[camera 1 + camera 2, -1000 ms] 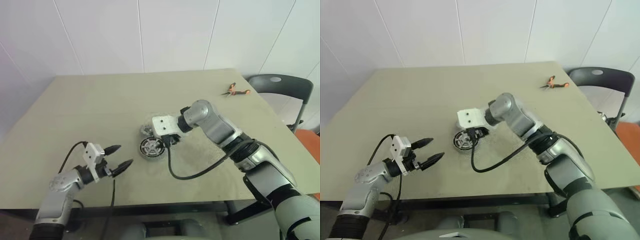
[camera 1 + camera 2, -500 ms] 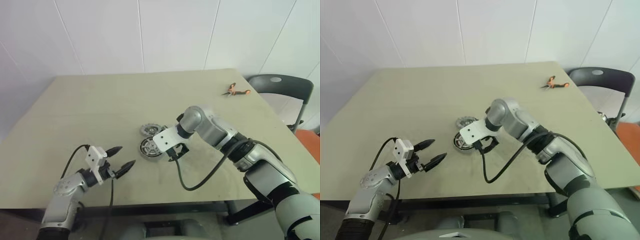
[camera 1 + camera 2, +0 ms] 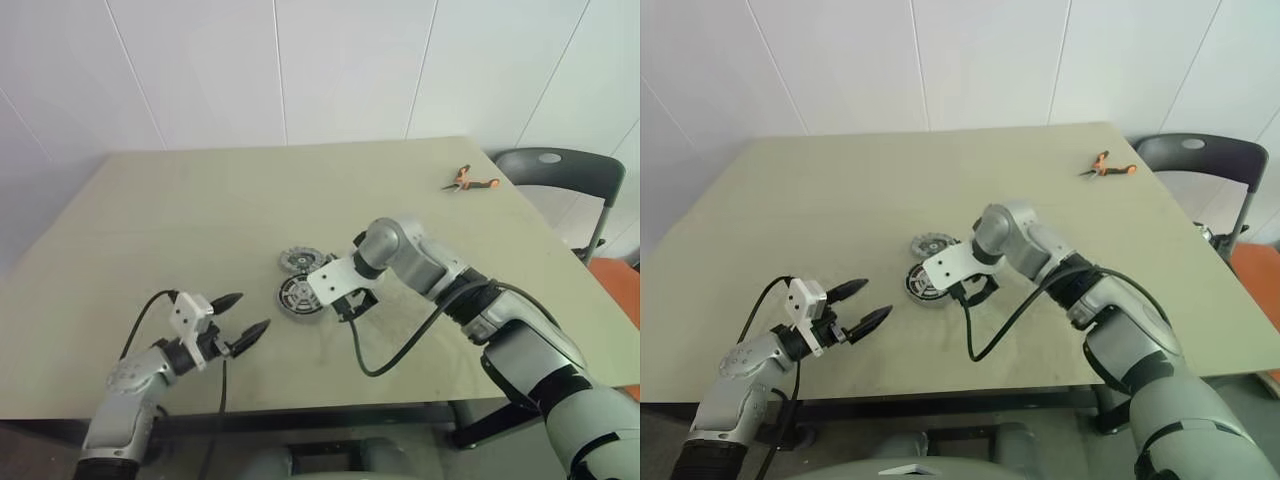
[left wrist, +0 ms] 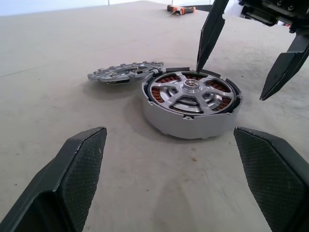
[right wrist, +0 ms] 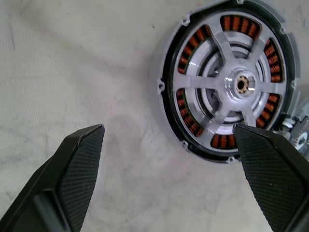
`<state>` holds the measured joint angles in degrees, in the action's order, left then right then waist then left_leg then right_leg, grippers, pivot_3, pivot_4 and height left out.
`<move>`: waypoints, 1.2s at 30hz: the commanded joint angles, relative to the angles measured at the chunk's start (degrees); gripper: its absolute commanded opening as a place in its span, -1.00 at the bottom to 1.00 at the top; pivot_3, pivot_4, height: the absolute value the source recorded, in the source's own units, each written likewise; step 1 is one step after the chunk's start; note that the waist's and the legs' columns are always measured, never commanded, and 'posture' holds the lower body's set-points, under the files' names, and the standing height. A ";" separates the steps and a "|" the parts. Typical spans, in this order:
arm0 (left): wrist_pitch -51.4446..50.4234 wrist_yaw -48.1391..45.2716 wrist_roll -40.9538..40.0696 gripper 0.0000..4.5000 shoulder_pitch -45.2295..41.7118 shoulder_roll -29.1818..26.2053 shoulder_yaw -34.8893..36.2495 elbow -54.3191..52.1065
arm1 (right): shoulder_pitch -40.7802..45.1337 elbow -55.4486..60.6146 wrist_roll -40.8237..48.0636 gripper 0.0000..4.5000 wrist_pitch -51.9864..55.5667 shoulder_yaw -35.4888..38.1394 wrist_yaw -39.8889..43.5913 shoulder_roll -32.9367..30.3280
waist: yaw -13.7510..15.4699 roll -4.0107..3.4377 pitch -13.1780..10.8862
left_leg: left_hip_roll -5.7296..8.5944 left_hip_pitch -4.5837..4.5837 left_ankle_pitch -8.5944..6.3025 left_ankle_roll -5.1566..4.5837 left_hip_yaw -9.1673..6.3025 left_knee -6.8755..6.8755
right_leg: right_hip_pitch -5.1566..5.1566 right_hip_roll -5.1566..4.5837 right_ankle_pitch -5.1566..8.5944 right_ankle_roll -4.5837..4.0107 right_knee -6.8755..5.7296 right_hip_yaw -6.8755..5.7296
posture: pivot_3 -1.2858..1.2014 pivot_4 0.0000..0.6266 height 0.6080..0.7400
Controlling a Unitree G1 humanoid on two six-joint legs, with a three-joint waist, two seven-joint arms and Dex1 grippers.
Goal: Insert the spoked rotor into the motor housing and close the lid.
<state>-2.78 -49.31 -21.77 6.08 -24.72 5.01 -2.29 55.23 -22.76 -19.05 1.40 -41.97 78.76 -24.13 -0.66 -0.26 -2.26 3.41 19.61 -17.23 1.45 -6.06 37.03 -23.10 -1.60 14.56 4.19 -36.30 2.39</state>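
Note:
The motor housing [image 4: 188,128] stands on the table, a squat grey puck with copper windings. Inside it sits the spoked rotor [image 5: 240,83], its black ring and silver spokes level with the rim. The lid [image 4: 124,73], a ribbed grey disc, lies flat on the table just behind the housing, touching its side. My right gripper [image 3: 350,310] points steeply down just right of the housing, open and empty, one fingertip [image 4: 206,43] close over the rim. My left gripper [image 3: 252,311] hovers open and empty, nearer the front edge to the housing's left, aimed level at it.
Orange-handled pliers [image 3: 470,181] lie at the far right of the table. A dark chair [image 3: 560,175] stands past the right edge. The right wrist's black cable [image 3: 400,355] loops over the table near the front.
My right gripper has sunk from over the lid and housing to the housing's right side, uncovering the lid, and its jaws have spread wider. The left gripper stayed put.

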 commanded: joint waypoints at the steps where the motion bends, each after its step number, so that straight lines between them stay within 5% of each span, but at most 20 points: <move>1: -0.17 0.45 -0.44 1.00 0.00 -0.56 0.40 -2.51 | 0.49 1.20 0.08 0.71 -0.08 1.71 -0.07 0.64 | 0.00 0.00 0.00 | 0.00 0.00 0.00 0.00 0.00 0.00 | 0.00 0.00 0.00 0.00 0.00 0.00 | 0.03 -1.00 1.00; 12: 0.44 0.62 -0.27 1.00 0.18 -0.29 0.43 -1.72 | -0.61 0.48 -0.35 -0.94 0.02 1.64 -0.71 1.81 | 0.01 0.00 0.00 | 0.00 -0.02 0.00 0.00 0.00 0.01 | 0.01 0.01 0.00 0.00 0.00 0.00 | 0.03 -1.00 1.00; 24: 1.09 0.62 -0.28 1.00 0.74 -0.29 0.66 -1.34 | -2.93 3.05 -0.37 -0.97 5.56 2.84 -0.22 2.46 | -0.01 0.02 0.02 | -0.01 -0.12 0.00 0.00 0.00 0.03 | 0.11 0.02 0.00 -0.01 -0.03 0.00 | 0.03 -1.00 1.00; 36: 1.99 1.16 -0.01 1.00 1.33 0.30 0.25 -0.98 | -6.60 19.67 8.61 -0.97 35.21 5.82 12.28 -3.91 | 1.11 0.02 0.02 | 0.06 0.22 -0.01 0.00 -0.01 0.03 | -0.14 -0.08 0.00 0.00 0.08 -0.02 | 0.03 -1.00 1.00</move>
<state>-1.83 -48.34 -21.76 7.34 -24.48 5.01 -2.25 48.25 -6.69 -12.62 31.06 -37.57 88.83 -27.51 0.45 -0.24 -2.24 3.47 19.83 -17.23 1.45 -6.08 37.06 -23.25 -1.69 14.56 4.19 -36.23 2.37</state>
